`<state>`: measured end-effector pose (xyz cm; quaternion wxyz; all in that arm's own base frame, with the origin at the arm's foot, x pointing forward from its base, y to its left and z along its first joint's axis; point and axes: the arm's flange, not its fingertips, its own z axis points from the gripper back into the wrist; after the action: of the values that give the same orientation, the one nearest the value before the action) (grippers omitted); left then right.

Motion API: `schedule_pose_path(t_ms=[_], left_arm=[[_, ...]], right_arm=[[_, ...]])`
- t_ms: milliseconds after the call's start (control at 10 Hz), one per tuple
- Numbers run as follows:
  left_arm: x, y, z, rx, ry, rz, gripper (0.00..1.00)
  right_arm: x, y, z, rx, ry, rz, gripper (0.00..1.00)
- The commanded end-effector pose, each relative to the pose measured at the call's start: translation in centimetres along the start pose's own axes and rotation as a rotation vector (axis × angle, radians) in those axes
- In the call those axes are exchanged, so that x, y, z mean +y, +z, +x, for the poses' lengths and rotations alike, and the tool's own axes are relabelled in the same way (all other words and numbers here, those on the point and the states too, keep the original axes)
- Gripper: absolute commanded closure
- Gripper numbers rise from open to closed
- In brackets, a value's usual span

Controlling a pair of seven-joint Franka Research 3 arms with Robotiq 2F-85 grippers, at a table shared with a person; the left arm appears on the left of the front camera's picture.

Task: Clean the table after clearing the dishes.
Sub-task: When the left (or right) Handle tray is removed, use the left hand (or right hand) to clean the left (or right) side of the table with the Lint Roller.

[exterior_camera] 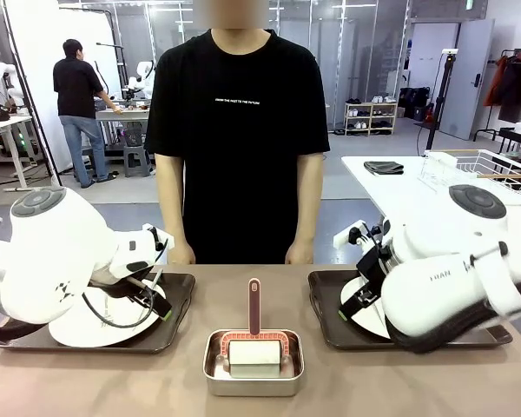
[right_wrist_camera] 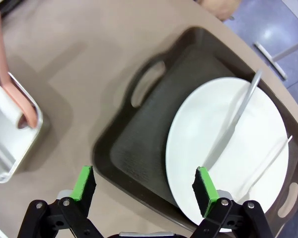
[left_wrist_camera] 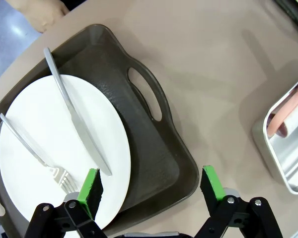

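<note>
Both wide-open and empty, the left gripper (left_wrist_camera: 151, 184) and right gripper (right_wrist_camera: 144, 184) each straddle a dark tray (left_wrist_camera: 154, 153) edge. Knife (left_wrist_camera: 74, 109) and fork (left_wrist_camera: 32, 148) lie near-parallel across the left plate (left_wrist_camera: 39, 114); the right knife (right_wrist_camera: 233, 119) looks blurred.

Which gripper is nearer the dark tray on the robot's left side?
Left. The left gripper hangs open over the left tray, at its inner edge and partly above its plate. The right gripper is over the right tray, beyond the steel pan.

two trayed dishes (left_wrist_camera: 49, 129) on tan table (left_wrist_camera: 213, 74)
</note>
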<state>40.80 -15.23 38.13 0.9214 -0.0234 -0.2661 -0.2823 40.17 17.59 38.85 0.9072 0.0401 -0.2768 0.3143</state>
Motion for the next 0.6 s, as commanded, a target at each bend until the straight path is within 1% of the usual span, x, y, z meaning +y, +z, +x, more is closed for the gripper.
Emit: schedule_pose_path(t_ms=[0, 200, 300, 400, 500], left_arm=[[2.5, 3.3, 1.4, -0.011, 0.06, -0.137, 0.0], [6.0, 6.5, 1.9, -0.006, 0.072, -0.343, 0.0], [7.4, 7.3, 1.8, -0.023, 0.095, -0.413, 0.0], [8.2, 7.7, 1.6, -0.019, 0.091, -0.439, 0.0], [9.5, 8.0, 1.2, -0.055, 0.109, -0.503, 0.0]], right_arm=[[-3.4, 2.5, 1.4, 0.004, -0.046, 0.147, 0.0], [-6.9, 3.3, 2.9, 0.042, -0.067, 0.213, 0.0], [-8.6, 3.1, 3.8, 0.063, -0.062, 0.251, 0.0], [-10.4, 2.6, 4.6, 0.077, -0.074, 0.277, 0.0], [-11.9, 2.4, 5.1, 0.094, -0.087, 0.345, 0.0]])
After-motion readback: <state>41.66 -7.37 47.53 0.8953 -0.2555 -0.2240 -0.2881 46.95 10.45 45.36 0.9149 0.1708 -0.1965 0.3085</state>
